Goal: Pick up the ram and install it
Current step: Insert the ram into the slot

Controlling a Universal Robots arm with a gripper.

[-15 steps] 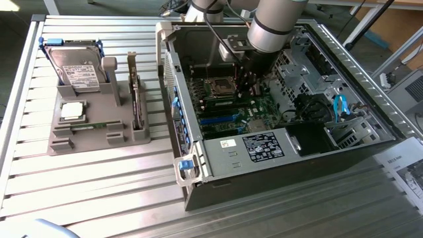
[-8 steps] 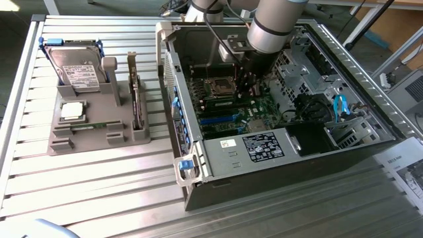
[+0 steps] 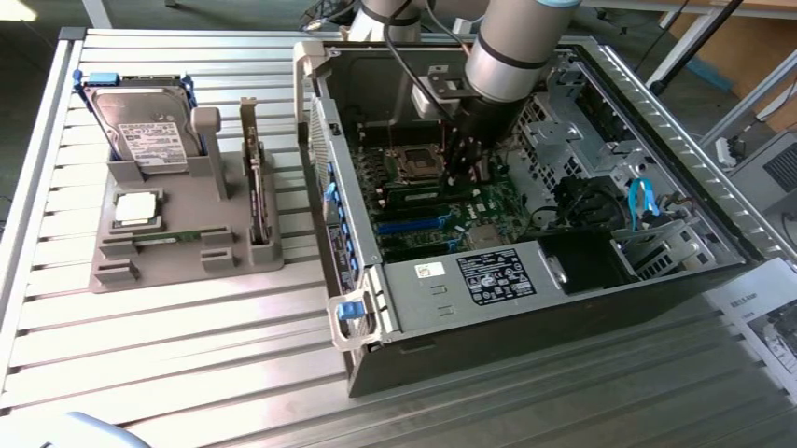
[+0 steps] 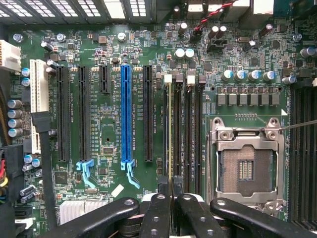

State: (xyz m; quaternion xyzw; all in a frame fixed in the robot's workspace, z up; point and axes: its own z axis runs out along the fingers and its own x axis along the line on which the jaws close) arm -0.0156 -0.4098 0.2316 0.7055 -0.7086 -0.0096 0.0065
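While edge-on, ram [image 4: 170,134] within the gripper [image 4: 171,199].

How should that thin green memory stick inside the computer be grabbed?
Probably by its top edge, pinching the two flat faces from straight above. The ram stands on edge along the memory slots, so only that narrow edge is free; the claw grips it this way.

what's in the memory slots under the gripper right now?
One ram stands edge-on along one slot, one end pinched by the gripper. The neighbouring slots look empty. The fingers cover that end, so full seating can't be judged.
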